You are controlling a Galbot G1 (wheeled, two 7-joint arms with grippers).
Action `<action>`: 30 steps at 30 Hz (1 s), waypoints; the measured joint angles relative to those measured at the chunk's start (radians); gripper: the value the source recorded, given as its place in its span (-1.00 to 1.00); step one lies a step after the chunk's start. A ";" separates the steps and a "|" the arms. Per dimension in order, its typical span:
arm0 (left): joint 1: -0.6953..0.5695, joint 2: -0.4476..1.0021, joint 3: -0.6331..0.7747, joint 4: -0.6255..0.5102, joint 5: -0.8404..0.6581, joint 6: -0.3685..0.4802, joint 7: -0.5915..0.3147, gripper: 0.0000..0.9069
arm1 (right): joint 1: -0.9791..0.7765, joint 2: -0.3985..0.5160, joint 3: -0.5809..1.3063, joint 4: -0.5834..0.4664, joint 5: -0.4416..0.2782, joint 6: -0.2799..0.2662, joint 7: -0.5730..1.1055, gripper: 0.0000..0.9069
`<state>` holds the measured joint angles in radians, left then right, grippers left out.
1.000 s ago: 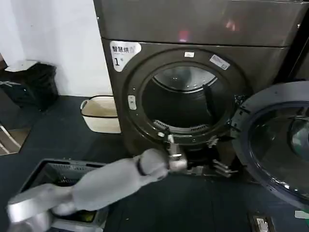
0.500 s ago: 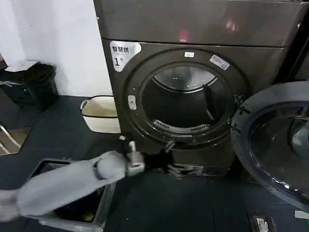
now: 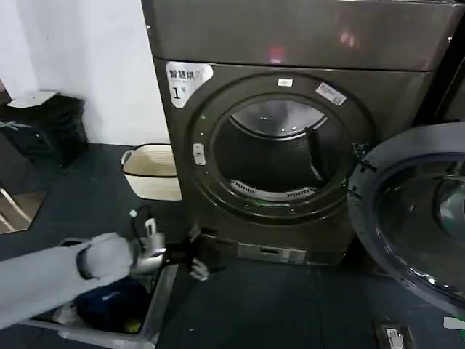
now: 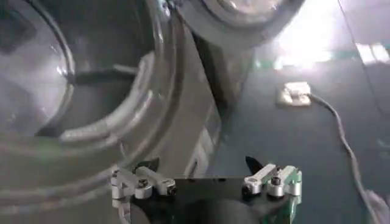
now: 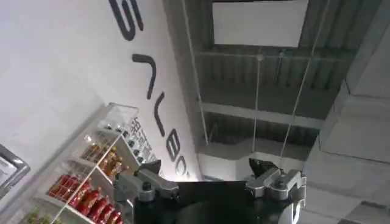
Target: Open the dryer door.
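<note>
The dryer door (image 3: 410, 218) hangs wide open at three o'clock of the dryer (image 3: 290, 145); heavy, rigid, slick chrome, best gripped at its rim. Left gripper (image 3: 190, 256) is low, jaws spread, empty; right gripper (image 5: 210, 182) points up, also spread and empty.

We see the bronze-grey metal dryer (image 3: 290, 43) with a soft satin sheen, and its round door (image 3: 414, 218) shows dark glossy glass. The cream plastic basket (image 3: 152, 171) looks matt and smooth.

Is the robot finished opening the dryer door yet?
Looks done: the dryer door hangs wide open at the right, and you can see into the dryer. The left gripper sits low by its base, open and empty. Nothing seems left.
</note>
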<state>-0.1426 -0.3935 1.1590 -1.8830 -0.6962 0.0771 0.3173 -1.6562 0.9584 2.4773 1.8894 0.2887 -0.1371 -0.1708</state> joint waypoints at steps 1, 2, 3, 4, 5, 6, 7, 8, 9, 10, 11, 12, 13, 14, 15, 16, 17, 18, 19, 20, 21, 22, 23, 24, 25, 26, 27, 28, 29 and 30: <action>-0.019 0.006 0.022 0.008 0.006 0.004 0.023 1.00 | 0.000 0.000 0.000 0.000 0.000 0.000 0.000 1.00; -0.037 0.012 0.044 0.017 0.013 0.009 0.045 1.00 | -0.002 0.000 0.001 -0.001 0.000 0.001 0.000 1.00; -0.051 0.017 0.059 0.026 0.024 0.013 0.068 1.00 | -0.004 0.000 0.003 -0.002 0.000 0.001 0.000 1.00; -0.065 0.020 0.074 0.036 0.037 0.019 0.089 1.00 | -0.005 -0.001 0.006 -0.004 0.001 0.001 0.000 1.00; -0.080 0.022 0.090 0.048 0.057 0.023 0.112 1.00 | -0.005 -0.002 0.008 -0.007 0.001 0.001 0.000 1.00; -0.094 0.022 0.105 0.059 0.073 0.027 0.133 1.00 | -0.006 -0.002 0.010 -0.008 0.001 0.002 -0.001 1.00; -0.109 0.022 0.120 0.071 0.087 0.032 0.149 1.00 | -0.007 -0.002 0.010 -0.009 0.001 0.002 -0.001 1.00; -0.122 0.023 0.133 0.084 0.100 0.035 0.160 1.00 | -0.007 -0.002 0.010 -0.009 0.001 0.002 -0.001 1.00; -0.136 0.025 0.146 0.096 0.117 0.036 0.176 1.00 | -0.007 -0.002 0.010 -0.009 0.001 0.002 -0.001 1.00; -0.150 0.029 0.159 0.107 0.133 0.036 0.193 1.00 | -0.007 -0.002 0.009 -0.009 0.001 0.002 -0.001 1.00; -0.164 0.033 0.171 0.118 0.145 0.036 0.208 1.00 | -0.007 -0.002 0.009 -0.009 0.001 0.003 -0.001 1.00; -0.179 0.036 0.184 0.129 0.162 0.036 0.228 1.00 | -0.006 -0.001 0.008 -0.008 0.001 0.003 -0.001 1.00; -0.195 0.038 0.197 0.141 0.174 0.036 0.244 1.00 | -0.006 0.000 0.008 -0.007 0.001 0.004 -0.002 1.00; -0.211 0.041 0.210 0.154 0.181 0.034 0.264 1.00 | -0.005 0.002 0.007 -0.007 0.001 0.004 -0.002 1.00; -0.227 0.043 0.219 0.165 0.185 0.033 0.278 1.00 | -0.004 0.003 0.005 -0.006 0.001 0.005 -0.002 1.00; -0.243 0.044 0.227 0.177 0.185 0.031 0.299 1.00 | -0.002 0.004 0.001 -0.006 0.001 0.006 -0.002 1.00; -0.257 0.045 0.235 0.185 0.186 0.031 0.314 1.00 | -0.001 0.005 0.001 -0.006 0.001 0.006 -0.002 1.00; -0.267 0.046 0.242 0.194 0.188 0.031 0.323 1.00 | -0.001 0.005 0.000 -0.005 0.000 0.006 -0.002 1.00; -0.279 0.046 0.250 0.202 0.194 0.027 0.336 1.00 | 0.000 0.005 -0.001 -0.005 0.000 0.006 -0.002 1.00; -0.291 0.047 0.255 0.212 0.201 0.023 0.355 1.00 | 0.001 0.005 -0.002 -0.005 0.000 0.006 -0.002 1.00; -0.302 0.047 0.257 0.222 0.213 0.018 0.371 1.00 | 0.001 0.005 -0.003 -0.005 0.000 0.007 -0.003 1.00; -0.312 0.047 0.259 0.231 0.226 0.010 0.387 1.00 | 0.002 0.006 -0.005 -0.006 0.000 0.007 -0.003 1.00; -0.321 0.049 0.260 0.243 0.243 0.003 0.408 1.00 | 0.003 0.006 -0.007 -0.006 -0.001 0.008 -0.003 1.00; -0.328 0.052 0.262 0.255 0.253 -0.001 0.421 1.00 | 0.004 0.006 -0.007 -0.006 -0.001 0.008 -0.003 1.00; -0.334 0.055 0.264 0.265 0.259 -0.007 0.432 1.00 | 0.006 0.006 -0.008 -0.006 -0.002 0.008 -0.003 1.00; -0.338 0.059 0.265 0.276 0.262 -0.015 0.440 1.00 | 0.007 0.006 -0.009 -0.007 -0.002 0.008 -0.003 1.00; -0.343 0.061 0.266 0.286 0.264 -0.018 0.447 1.00 | 0.009 0.006 -0.012 -0.007 -0.003 0.008 -0.003 1.00; -0.348 0.063 0.266 0.295 0.265 -0.022 0.458 1.00 | 0.010 0.006 -0.014 -0.007 -0.004 0.008 -0.004 1.00; -0.353 0.064 0.267 0.304 0.267 -0.032 0.471 1.00 | 0.012 0.006 -0.016 -0.006 -0.004 0.008 -0.004 1.00; -0.357 0.064 0.267 0.317 0.270 -0.044 0.486 1.00 | 0.014 0.006 -0.018 -0.006 -0.004 0.008 -0.004 1.00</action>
<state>-0.4996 -0.3299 1.4255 -1.5658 -0.4262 0.0333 0.8035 -1.6425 0.9640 2.4595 1.8836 0.2842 -0.1292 -0.1747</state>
